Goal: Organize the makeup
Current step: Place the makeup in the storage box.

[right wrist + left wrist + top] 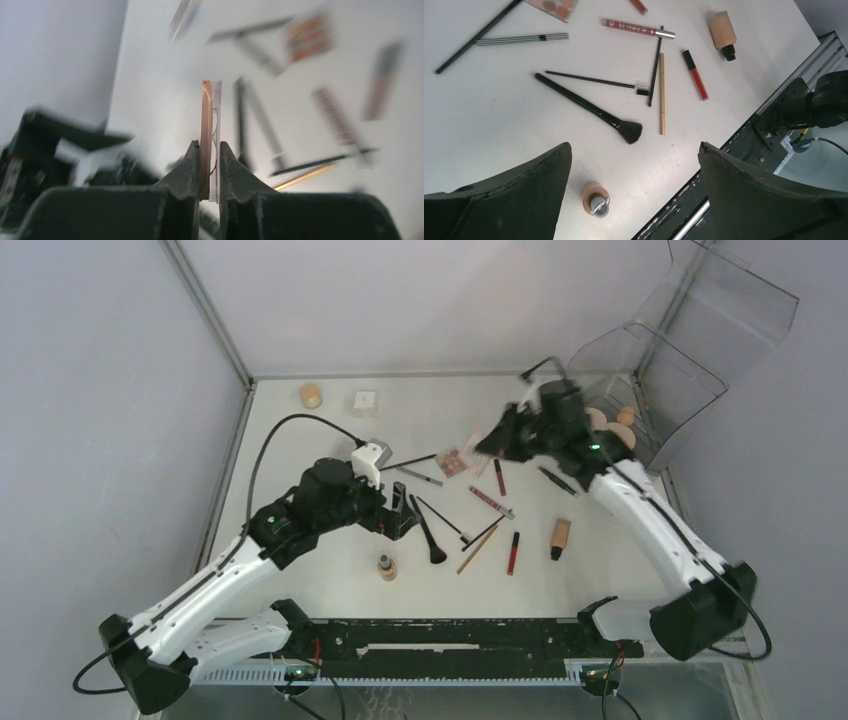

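My right tool [210,150] is squeezing a thin flat case [210,110], tan on one side and clear on the other. It is holding the case up in the air above the tabletop [600,570], close to the pink palette [452,461]. The picture from that tool is looking blurry. My left tool [634,147] is hanging wide open over the tabletop with nothing in it. Just under it, a small tan bottle [595,199] is standing up. A bit past that, a big black brush [589,107] is lying flat, and a thin tan pencil [662,95] and a red lip tube [695,75] are lying near its bristles. A white cube jar [365,400] is sitting far away at the back.
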Robot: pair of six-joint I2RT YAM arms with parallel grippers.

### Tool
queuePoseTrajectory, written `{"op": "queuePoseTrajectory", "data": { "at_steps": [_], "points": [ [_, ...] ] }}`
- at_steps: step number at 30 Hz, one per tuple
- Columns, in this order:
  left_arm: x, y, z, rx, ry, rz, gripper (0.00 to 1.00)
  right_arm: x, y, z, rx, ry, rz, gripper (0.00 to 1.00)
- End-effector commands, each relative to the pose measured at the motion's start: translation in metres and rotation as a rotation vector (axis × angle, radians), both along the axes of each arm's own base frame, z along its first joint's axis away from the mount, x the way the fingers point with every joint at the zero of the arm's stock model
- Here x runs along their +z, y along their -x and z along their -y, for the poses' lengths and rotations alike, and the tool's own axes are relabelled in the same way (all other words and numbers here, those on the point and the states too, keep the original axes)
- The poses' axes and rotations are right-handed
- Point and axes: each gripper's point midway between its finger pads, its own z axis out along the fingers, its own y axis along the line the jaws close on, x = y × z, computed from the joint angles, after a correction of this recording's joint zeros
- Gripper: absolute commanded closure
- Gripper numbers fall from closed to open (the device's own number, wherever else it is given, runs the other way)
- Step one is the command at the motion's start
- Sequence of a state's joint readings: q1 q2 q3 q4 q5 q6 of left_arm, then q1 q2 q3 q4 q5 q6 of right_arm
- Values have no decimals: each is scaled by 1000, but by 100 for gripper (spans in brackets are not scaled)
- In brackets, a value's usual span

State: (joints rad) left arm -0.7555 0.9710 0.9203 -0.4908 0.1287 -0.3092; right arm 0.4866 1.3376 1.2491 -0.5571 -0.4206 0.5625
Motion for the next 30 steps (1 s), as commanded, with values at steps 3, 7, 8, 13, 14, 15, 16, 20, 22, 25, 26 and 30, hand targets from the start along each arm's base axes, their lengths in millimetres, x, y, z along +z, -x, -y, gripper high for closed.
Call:
{"op": "queuePoseTrajectory", "data": {
  "at_steps": [3,7,8,13,14,15,16,20,22,25,26,30],
  "points": [
    [56,6,-37,128,86,164,0,72,-52,191,-616,547,401,100],
    [57,7,-49,181,103,180,0,87,-73,261,-865,784,476,100],
    [54,7,-50,188,92,173,0,88,-80,273,-902,819,481,100],
    [40,6,-55,218,40,119,0,84,-111,325,-1054,1011,455,100],
    [39,6,-55,225,41,115,0,80,-116,333,-1078,1034,438,100],
    [39,6,-56,233,43,115,0,76,-122,340,-1101,1049,424,96],
    [37,5,-58,242,43,116,0,70,-126,347,-1113,1069,403,87],
    [35,5,-62,261,42,118,0,55,-137,366,-1175,1131,316,18],
    [35,6,-64,265,40,118,0,62,-139,357,-1163,1108,315,13],
    [36,5,-66,275,39,122,0,75,-137,323,-1097,1057,378,12],
    [37,5,-66,280,39,124,0,77,-134,309,-1067,1030,399,13],
    [35,4,-68,294,35,123,0,83,-111,247,-930,882,495,16]
  ]
}}
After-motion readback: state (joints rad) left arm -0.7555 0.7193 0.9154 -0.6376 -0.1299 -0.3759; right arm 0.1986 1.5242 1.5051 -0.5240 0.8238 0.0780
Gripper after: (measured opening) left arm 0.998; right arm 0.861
